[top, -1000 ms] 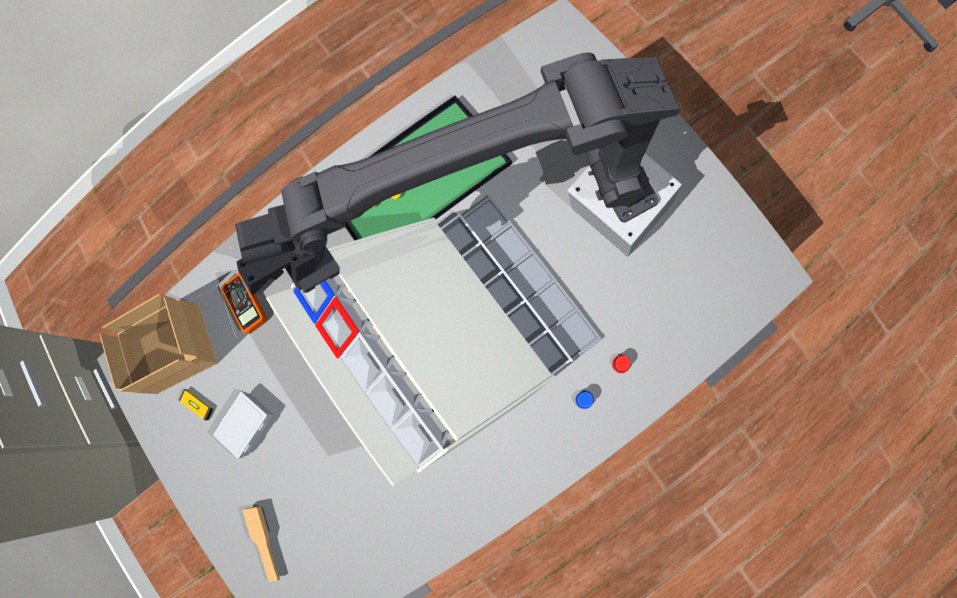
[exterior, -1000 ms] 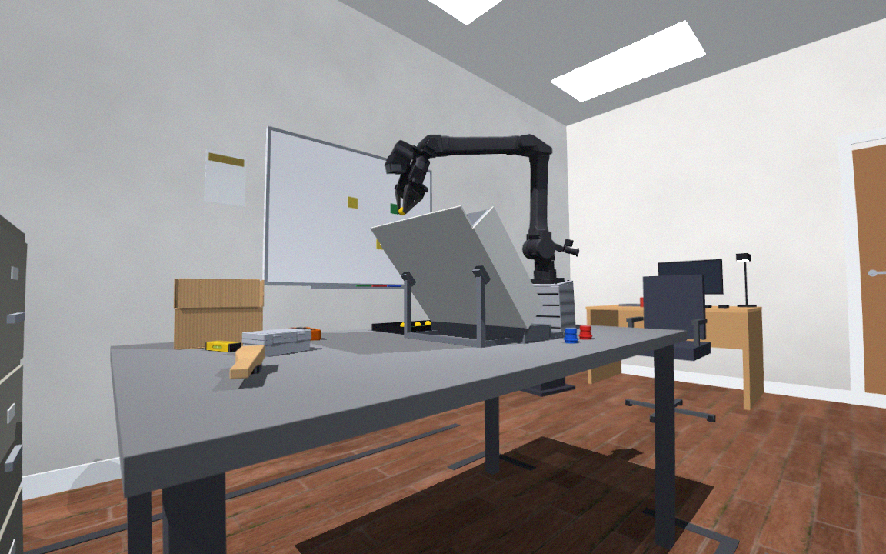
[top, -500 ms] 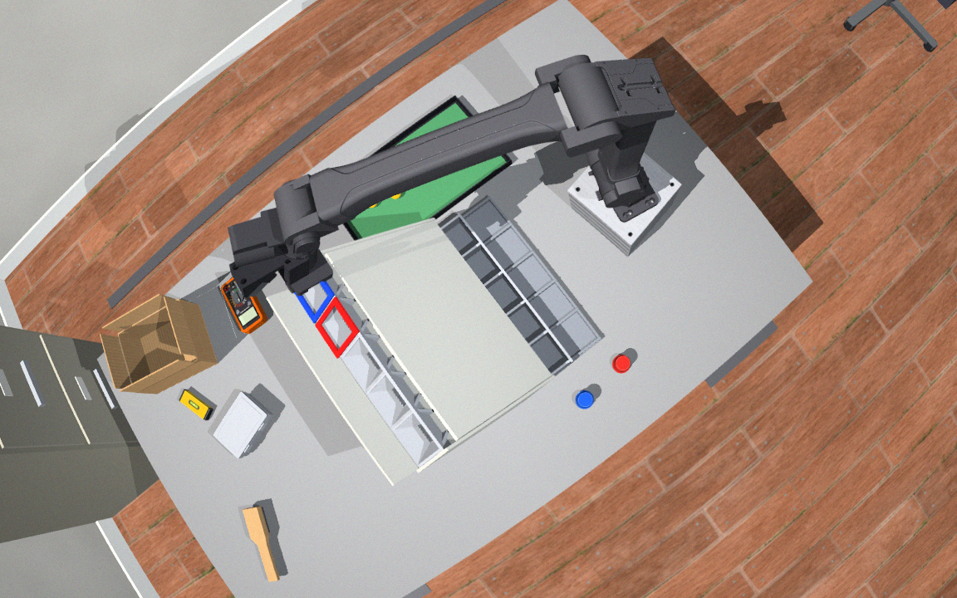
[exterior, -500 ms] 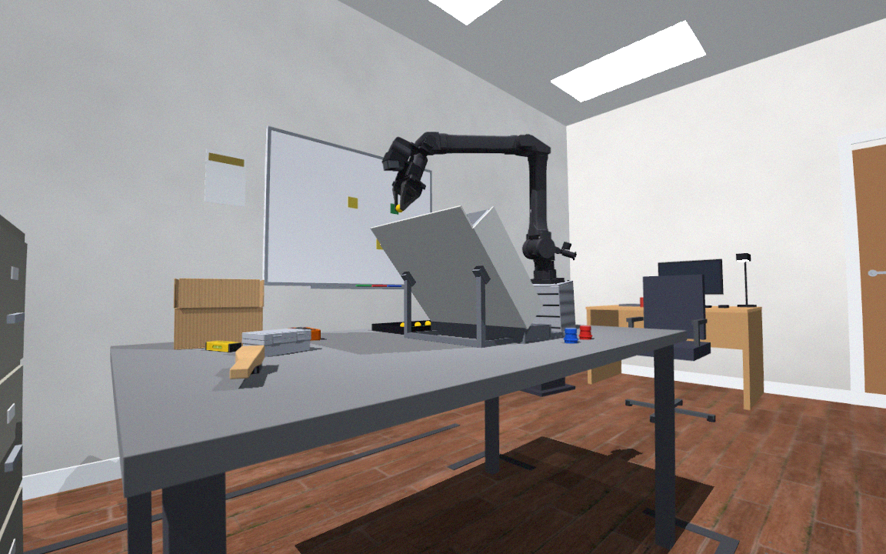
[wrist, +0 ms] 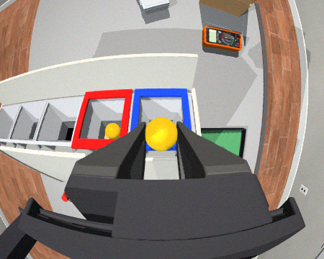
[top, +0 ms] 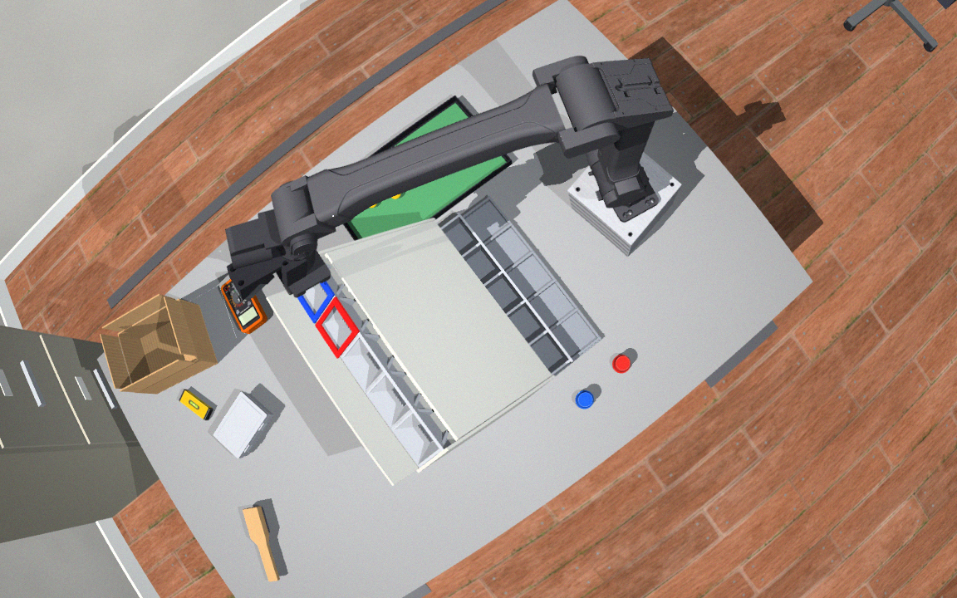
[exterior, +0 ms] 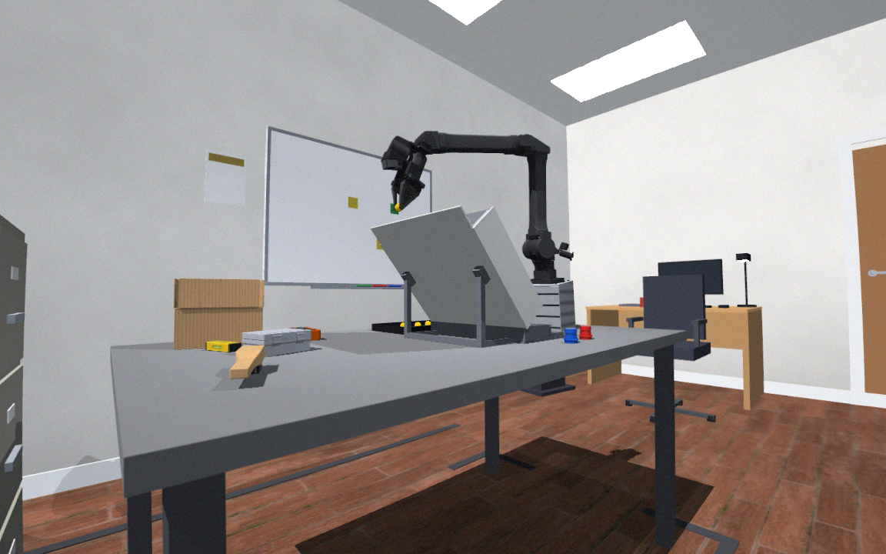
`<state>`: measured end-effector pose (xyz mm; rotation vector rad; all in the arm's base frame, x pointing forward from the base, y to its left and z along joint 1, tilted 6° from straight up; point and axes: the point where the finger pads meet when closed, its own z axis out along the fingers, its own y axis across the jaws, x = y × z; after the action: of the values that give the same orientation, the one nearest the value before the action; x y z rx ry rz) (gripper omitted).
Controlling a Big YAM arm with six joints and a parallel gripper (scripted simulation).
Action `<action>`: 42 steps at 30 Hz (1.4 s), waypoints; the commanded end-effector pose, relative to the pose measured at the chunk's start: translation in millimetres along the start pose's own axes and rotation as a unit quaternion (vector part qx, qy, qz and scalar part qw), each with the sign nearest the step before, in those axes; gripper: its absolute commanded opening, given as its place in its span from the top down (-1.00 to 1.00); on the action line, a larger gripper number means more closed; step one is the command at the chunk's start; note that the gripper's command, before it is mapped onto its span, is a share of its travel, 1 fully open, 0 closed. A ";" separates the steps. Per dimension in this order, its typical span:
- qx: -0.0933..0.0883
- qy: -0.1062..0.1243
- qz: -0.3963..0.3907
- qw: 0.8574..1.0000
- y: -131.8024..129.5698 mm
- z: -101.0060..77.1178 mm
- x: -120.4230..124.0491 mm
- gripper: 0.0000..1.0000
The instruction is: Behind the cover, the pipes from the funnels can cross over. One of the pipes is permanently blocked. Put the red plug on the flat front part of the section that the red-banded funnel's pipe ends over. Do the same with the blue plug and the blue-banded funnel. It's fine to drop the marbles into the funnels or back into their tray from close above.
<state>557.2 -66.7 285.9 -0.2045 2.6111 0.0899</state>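
Observation:
My gripper [wrist: 161, 128] [exterior: 397, 205] is shut on a yellow marble [wrist: 160, 134] and holds it just above the blue-banded funnel [wrist: 160, 92] [top: 312, 302], at the end of the funnel row on top of the sloped cover [top: 429, 320] [exterior: 446, 268]. Beside it is the red-banded funnel [wrist: 104, 94] [top: 336, 327]; a second yellow marble [wrist: 112, 130] sits at its bottom. The red plug [top: 620, 363] [exterior: 585, 332] and the blue plug [top: 584, 399] [exterior: 571, 334] stand on the table near the end of the row of grey sections [top: 534, 297].
A green marble tray [top: 444, 182] [wrist: 225, 140] lies behind the cover, partly under the arm. An orange multimeter [top: 246, 310] [wrist: 222, 37], a cardboard box [top: 157, 343], a small yellow tool [top: 194, 402], a white box [top: 242, 423] and a wooden block [top: 262, 541] lie on the table.

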 end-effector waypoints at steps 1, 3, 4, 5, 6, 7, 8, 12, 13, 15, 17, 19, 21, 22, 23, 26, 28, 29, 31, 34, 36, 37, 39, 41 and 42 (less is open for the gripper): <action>0.004 -0.022 -0.003 1.000 1.0 -2.7 -17.7 1.00; 0.004 -0.022 -0.002 1.000 0.8 1.6 -13.5 1.00; 0.004 -0.022 -0.002 1.000 0.8 3.7 -11.3 1.00; 0.004 -0.022 -0.002 1.000 0.7 5.9 -9.2 1.00; 0.004 -0.022 -0.002 1.000 0.7 8.1 -7.1 1.00; 0.004 -0.022 -0.002 1.000 0.6 10.2 -5.0 1.00; 0.004 -0.022 -0.002 1.000 0.6 12.4 -2.8 1.00; 0.004 -0.022 -0.002 1.000 0.4 18.8 3.5 1.00; 0.004 -0.022 -0.002 1.000 0.4 18.8 3.5 1.00; 0.004 -0.022 -0.002 1.000 0.5 19.4 3.7 1.00; 0.004 -0.022 -0.002 1.000 0.6 19.9 3.9 1.00; 0.004 -0.022 -0.003 1.000 0.7 20.5 4.2 1.00; 0.005 -0.022 -0.003 1.000 0.8 21.0 4.4 1.00; 0.005 -0.022 -0.003 1.000 0.8 21.3 4.5 1.00; 0.005 -0.021 -0.003 1.000 0.9 21.6 4.6 1.00; 0.005 -0.021 -0.003 1.000 1.0 22.4 4.9 1.00; 0.005 -0.021 -0.003 1.000 1.1 22.9 5.1 1.00; 0.005 -0.021 -0.003 1.000 1.1 22.9 5.1 1.00; 0.006 -0.020 -0.003 1.000 -2.0 17.9 5.9 -0.17; 0.006 -0.020 -0.003 1.000 -2.0 17.9 5.9 -0.17; 0.006 -0.020 -0.003 1.000 -2.0 17.9 5.9 -0.17; 0.006 -0.020 -0.003 1.000 -2.0 17.9 5.9 -0.17; 0.006 -0.020 -0.003 1.000 -2.0 17.9 5.9 -0.17; 0.006 -0.020 -0.003 1.000 -2.0 17.9 5.9 -0.17; 0.006 -0.020 -0.003 1.000 -2.0 17.9 5.9 -0.17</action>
<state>559.4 -67.3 257.6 -0.2046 2.5909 0.0807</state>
